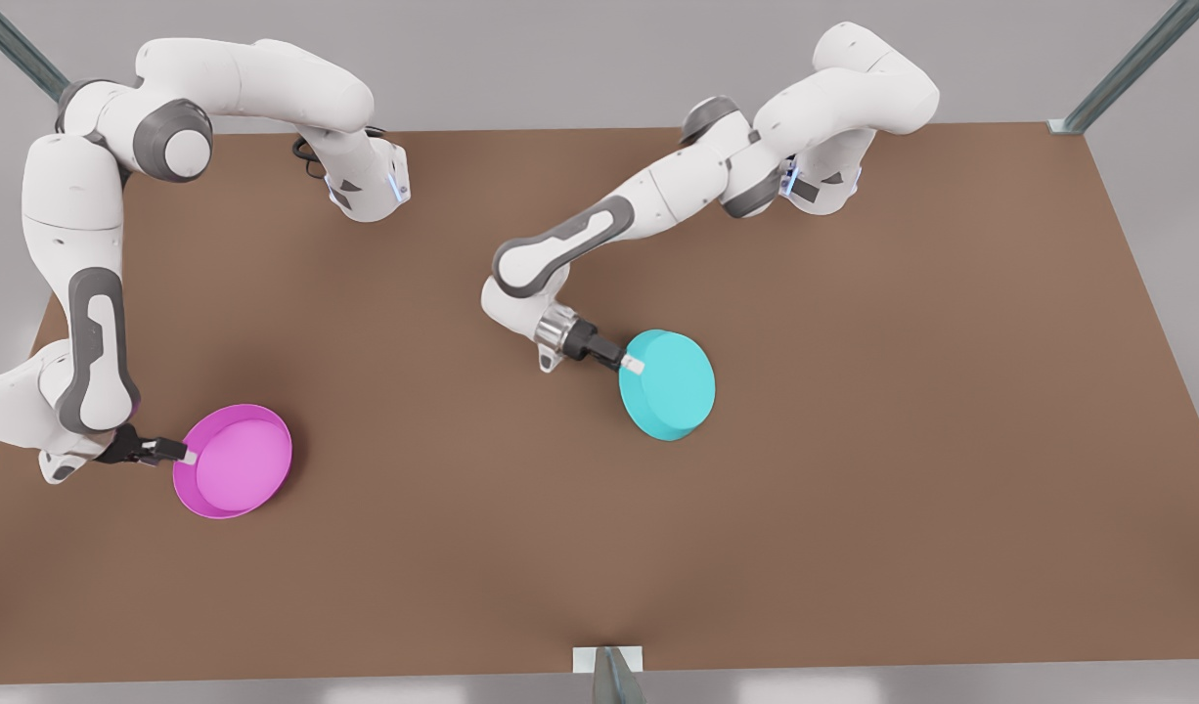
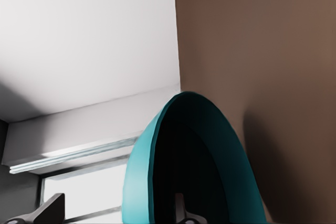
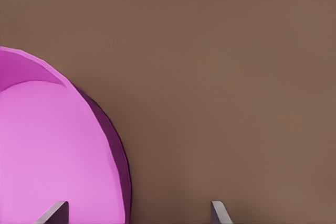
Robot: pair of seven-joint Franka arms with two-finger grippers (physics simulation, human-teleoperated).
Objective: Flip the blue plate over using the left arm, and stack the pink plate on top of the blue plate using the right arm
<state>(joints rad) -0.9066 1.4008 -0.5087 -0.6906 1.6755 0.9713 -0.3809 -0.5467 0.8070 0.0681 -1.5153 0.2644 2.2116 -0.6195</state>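
The pink plate [image 1: 234, 461] lies nearest the camera, at about eight o'clock on the brown worktop [image 1: 854, 469], right way up with its lighter inside showing. The right gripper [image 1: 184, 454] has its jaws at the plate's nine o'clock rim; in the right wrist view the two fingertips [image 3: 52, 212] stand wide apart, one over the plate's inside [image 3: 47, 150] and the other over bare worktop, so the jaws straddle the rim without closing on it.

Near the middle of the worktop, the left gripper [image 1: 633, 366] has its jaws on the ten o'clock edge of the blue plate [image 1: 670, 384], which shows its flat plain base upward and is tilted. In the left wrist view the rim [image 2: 139, 171] passes between the fingers [image 2: 180, 205], one inside the dark hollow and one outside; the jaws stand open around it, with a clear gap between the outer finger and the plate. The two plates sit well apart.
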